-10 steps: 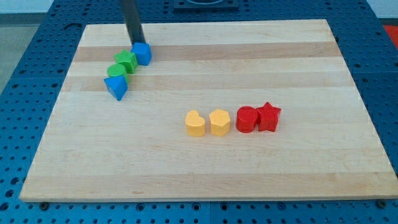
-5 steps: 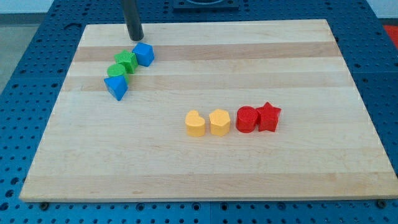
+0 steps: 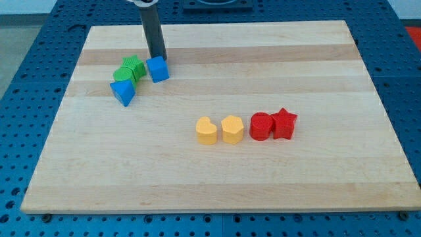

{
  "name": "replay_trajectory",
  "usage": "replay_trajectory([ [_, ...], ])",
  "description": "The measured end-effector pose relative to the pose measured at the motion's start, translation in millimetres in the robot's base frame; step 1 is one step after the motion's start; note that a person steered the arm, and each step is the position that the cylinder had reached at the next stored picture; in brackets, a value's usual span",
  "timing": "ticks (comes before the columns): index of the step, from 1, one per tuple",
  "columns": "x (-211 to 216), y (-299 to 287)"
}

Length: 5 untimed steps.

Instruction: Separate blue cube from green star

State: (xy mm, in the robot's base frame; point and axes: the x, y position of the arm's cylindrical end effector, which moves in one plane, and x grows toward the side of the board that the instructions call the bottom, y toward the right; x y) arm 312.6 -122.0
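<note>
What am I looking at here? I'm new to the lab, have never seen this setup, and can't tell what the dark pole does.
One camera looks down at a wooden board lying on a blue perforated table. Where the camera is mounted isn't on record. The dark pole is the end of a robot arm. It has no gripper and holds nothing; it only pushes blocks by sliding my tip along the board.

Right now my tip sits against the top edge of the blue cube. To the cube's left is the green star, close by, then a green round block and a blue triangular block.

Mid-board stand two yellow blocks, one heart-like, one roughly hexagonal, then a red cylinder and a red star.
</note>
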Motion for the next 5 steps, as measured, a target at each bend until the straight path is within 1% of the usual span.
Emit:
replay_trajectory([
  [2, 24, 11],
  [3, 11, 19],
  [5, 10, 85],
])
